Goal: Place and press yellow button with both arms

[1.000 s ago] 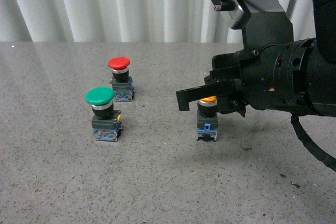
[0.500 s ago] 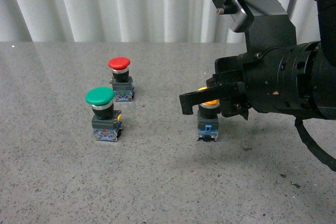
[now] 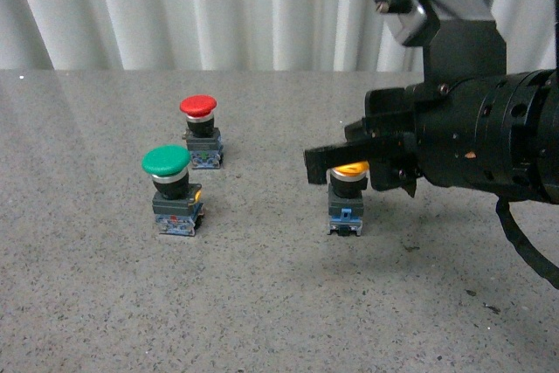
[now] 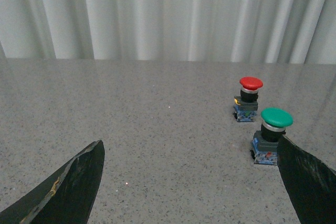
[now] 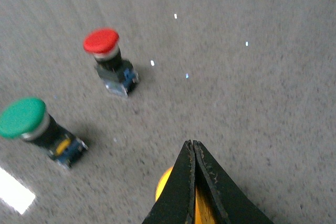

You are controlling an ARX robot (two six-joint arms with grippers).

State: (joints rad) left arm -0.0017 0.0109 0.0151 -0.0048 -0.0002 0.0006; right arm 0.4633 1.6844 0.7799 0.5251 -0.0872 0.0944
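Observation:
The yellow button (image 3: 347, 201) stands upright on the grey table, right of centre. Only a strip of its yellow cap shows under my right gripper (image 3: 314, 165), which is shut and empty. The closed fingers lie across the top of the cap; I cannot tell whether they touch it. In the right wrist view the shut gripper (image 5: 191, 146) covers most of the yellow cap (image 5: 165, 189). My left gripper (image 4: 190, 145) is open and empty. It shows only in its own wrist view, low over bare table, far from the yellow button.
A green-capped button (image 3: 167, 162) and a smaller red-capped button (image 3: 198, 107) stand left of the yellow one. Both also show in the left wrist view (image 4: 276, 118) (image 4: 251, 83) and the right wrist view (image 5: 22, 117) (image 5: 101, 41). A white curtain (image 3: 175, 6) hangs behind the table.
My right gripper has shifted slightly to the right, staying shut over the yellow cap. The buttons have not moved.

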